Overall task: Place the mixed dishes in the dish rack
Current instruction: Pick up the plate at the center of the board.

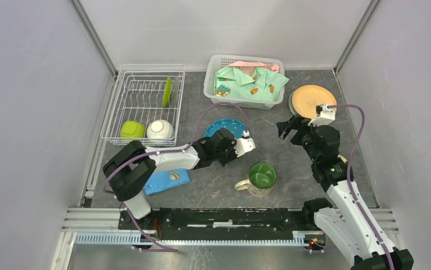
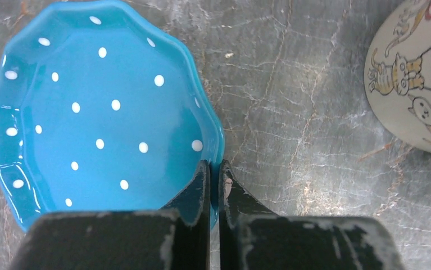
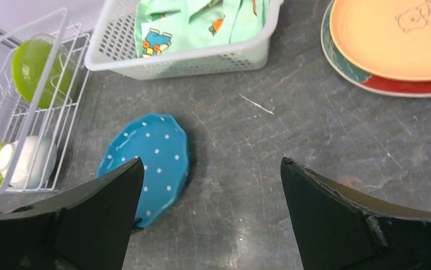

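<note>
**Left claw pinching the blue plate beside the rack**

I am watching the blue plate [image 2: 89, 112] lying flat on the table [image 1: 291, 163], just off the right side of the rack [image 1: 148, 67], near its front corner. The left gripper [image 2: 214, 166] is clamping that plate's rim. One finger is sitting inside the dish and the other outside, with only the scalloped edge between them.

Inside the rack, a green plate [image 1: 167, 91] is standing on edge among the tines towards the back right. A lime bowl [image 1: 132, 129] and a white bowl [image 1: 160, 129] are sitting side by side along the front.

Moving out from the rack, the mug [image 1: 261, 178] is standing upright well to the right and nearer the arm bases, green inside, with its handle pointing left. Far right of the rack, the orange plate [image 3: 393, 36] is resting on top of a red and teal plate [image 3: 370, 79]. The right gripper [image 3: 211, 163] is hovering between that stack and the blue plate, its fingers spread wide and holding nothing.

Right of the rack's back end, the basket [image 1: 241, 103] is holding green clothing. A blue cloth [image 1: 167, 181] is lying in front of the rack, partly under the left arm.
</note>
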